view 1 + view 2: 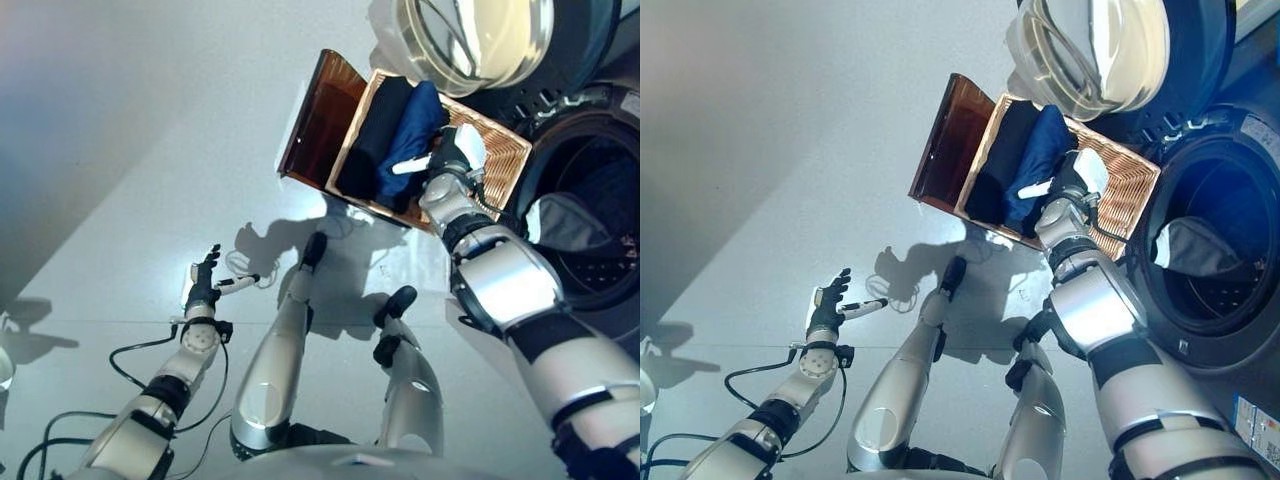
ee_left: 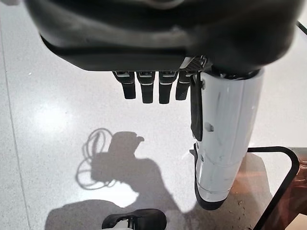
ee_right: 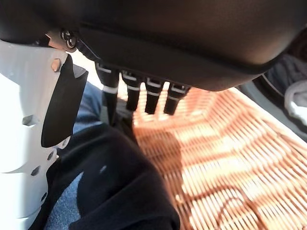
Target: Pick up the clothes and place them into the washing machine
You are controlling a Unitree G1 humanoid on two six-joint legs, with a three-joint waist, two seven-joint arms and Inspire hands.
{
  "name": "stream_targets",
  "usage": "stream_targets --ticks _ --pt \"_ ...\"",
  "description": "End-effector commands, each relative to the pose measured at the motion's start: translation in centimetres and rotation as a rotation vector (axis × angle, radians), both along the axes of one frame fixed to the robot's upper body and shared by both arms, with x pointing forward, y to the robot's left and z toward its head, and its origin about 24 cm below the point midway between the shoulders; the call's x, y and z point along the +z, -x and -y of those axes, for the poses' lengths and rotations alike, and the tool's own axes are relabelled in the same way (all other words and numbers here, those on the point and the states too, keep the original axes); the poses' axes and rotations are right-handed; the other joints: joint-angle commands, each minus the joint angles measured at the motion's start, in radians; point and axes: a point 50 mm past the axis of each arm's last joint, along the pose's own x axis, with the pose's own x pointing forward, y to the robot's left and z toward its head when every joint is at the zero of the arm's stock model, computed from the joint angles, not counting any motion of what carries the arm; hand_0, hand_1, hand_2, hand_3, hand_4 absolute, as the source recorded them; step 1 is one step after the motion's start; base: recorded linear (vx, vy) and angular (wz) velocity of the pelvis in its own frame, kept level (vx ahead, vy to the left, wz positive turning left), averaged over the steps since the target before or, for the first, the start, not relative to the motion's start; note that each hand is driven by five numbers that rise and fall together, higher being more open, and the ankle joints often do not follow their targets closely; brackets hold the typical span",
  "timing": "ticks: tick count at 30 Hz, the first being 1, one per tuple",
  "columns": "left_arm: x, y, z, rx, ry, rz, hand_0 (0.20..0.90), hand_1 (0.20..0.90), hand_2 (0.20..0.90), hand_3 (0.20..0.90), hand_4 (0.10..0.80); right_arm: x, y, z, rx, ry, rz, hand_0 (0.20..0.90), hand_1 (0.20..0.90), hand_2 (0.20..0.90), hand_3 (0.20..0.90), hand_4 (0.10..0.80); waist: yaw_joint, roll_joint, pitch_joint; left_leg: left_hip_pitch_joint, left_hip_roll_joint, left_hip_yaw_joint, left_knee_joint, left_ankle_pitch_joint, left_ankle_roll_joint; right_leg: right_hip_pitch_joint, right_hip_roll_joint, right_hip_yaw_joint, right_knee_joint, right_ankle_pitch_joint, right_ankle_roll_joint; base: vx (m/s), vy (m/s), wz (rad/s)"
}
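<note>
The right hand (image 1: 452, 150), fingers straight and holding nothing, hangs over the basket (image 1: 500, 160) beside the dark clothes (image 1: 405, 135), seemingly poised to grasp them.

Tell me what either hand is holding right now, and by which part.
Nothing is held. The right hand hangs open over the clothes in the wicker basket; the left hand is open over the floor.

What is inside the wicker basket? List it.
The wicker basket holds a black garment and a blue garment; the right hand hangs open above them. Anything beneath the clothes is hidden.
</note>
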Motion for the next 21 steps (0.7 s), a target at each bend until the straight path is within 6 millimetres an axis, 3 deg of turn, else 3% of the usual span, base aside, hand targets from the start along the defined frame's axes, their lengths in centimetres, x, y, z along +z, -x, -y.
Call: stream_targets --ticks 1,3,5,6,11,12,14,16,17,21 --pt "1.5 -0.5 -0.1 -0.015 -0.036 0.101 0.900 0.900 0.900 0.900 0.800 2.9 -0.5 0.6 -0.004 0.063 0.110 0.200 0.200 0.200 0.200 0.300 0.026 0.012 0.009 -0.115 -0.025 0.062 0.185 -0.182 -0.021 0.030 -0.046 0.030 -0.063 -0.015 0.044 0.000 0.000 0.00" --pt "1.6 -0.6 0.0 -0.012 -0.035 0.105 0.900 0.900 0.900 0.900 0.800 2.9 -0.5 0.3 0.002 0.072 0.114 0.200 0.200 0.200 0.200 0.300 0.017 0.013 0.010 -0.131 -0.031 0.064 0.186 -0.152 -0.013 0.013 -0.050 0.027 -0.066 0.012 0.036 -0.101 0.067 0.02" --pt "1.6 -0.5 -0.1 0.000 -0.035 0.105 0.900 0.900 0.900 0.900 0.800 2.9 -0.6 -0.2 0.015 0.080 0.119 0.200 0.200 0.200 0.200 0.300 0.009 0.011 0.009 -0.116 -0.023 0.066 0.188 -0.182 -0.020 0.020 -0.044 0.040 -0.060 -0.011 0.041 -0.018 0.030 0.04" --pt "1.5 -0.5 -0.1 0.002 -0.037 0.102 0.900 0.900 0.900 0.900 0.800 2.8 -0.6 -0.4 0.018 0.076 0.121 0.200 0.200 0.200 0.200 0.300 0.005 0.012 0.010 -0.132 -0.028 0.069 0.186 -0.152 -0.014 0.007 -0.049 0.032 -0.065 0.014 0.034 0.000 0.000 0.00" --pt "1.0 0.0 -0.3 0.004 -0.042 0.078 0.900 0.900 0.900 0.900 0.800 2.4 -0.5 -0.1 0.007 0.075 0.102 0.200 0.200 0.200 0.200 0.300 -0.003 0.015 0.010 -0.125 -0.028 0.072 0.183 -0.152 -0.013 0.009 -0.051 0.037 -0.066 0.016 0.034 -0.005 0.003 -0.01" --pt "0.9 0.0 -0.2 -0.004 -0.043 0.075 0.900 0.900 0.900 0.900 0.800 2.1 -0.4 0.3 -0.004 0.071 0.090 0.200 0.200 0.200 0.200 0.300 -0.001 0.017 0.009 -0.108 -0.024 0.071 0.186 -0.184 -0.018 0.024 -0.047 0.046 -0.062 -0.009 0.041 0.081 -0.036 -0.01" --pt "0.8 0.2 0.0 -0.025 -0.042 0.072 0.900 0.900 0.900 0.900 0.800 1.4 0.1 2.2 -0.056 0.068 0.063 0.200 0.200 0.200 0.200 0.300 0.002 0.029 0.010 -0.108 -0.030 0.074 0.184 -0.155 -0.012 0.023 -0.056 0.038 -0.063 0.014 0.037 0.000 0.000 0.00" --pt "0.9 0.2 -0.1 -0.029 -0.043 0.075 0.900 0.900 0.900 0.900 0.800 1.4 0.3 2.7 -0.068 0.071 0.060 0.200 0.200 0.200 0.200 0.300 0.004 0.029 0.008 -0.088 -0.025 0.074 0.185 -0.185 -0.017 0.037 -0.052 0.047 -0.059 -0.010 0.044 -0.006 0.004 0.06" --pt "0.9 0.3 -0.1 -0.033 -0.045 0.075 0.900 0.900 0.900 0.900 0.800 1.2 0.4 3.3 -0.079 0.073 0.054 0.200 0.200 0.200 0.200 0.300 0.004 0.032 0.010 -0.095 -0.030 0.078 0.183 -0.156 -0.011 0.032 -0.057 0.041 -0.062 0.015 0.038 -0.092 0.046 0.07" --pt "0.7 0.5 -0.4 -0.036 -0.060 0.059 0.900 0.900 0.900 0.900 0.800 0.9 1.0 5.0 -0.125 0.063 0.053 0.200 0.200 0.200 0.200 0.300 -0.004 0.024 -0.003 -0.075 -0.027 0.086 0.185 -0.160 -0.009 0.047 -0.056 0.049 -0.066 0.020 0.039 -0.022 0.010 0.01"
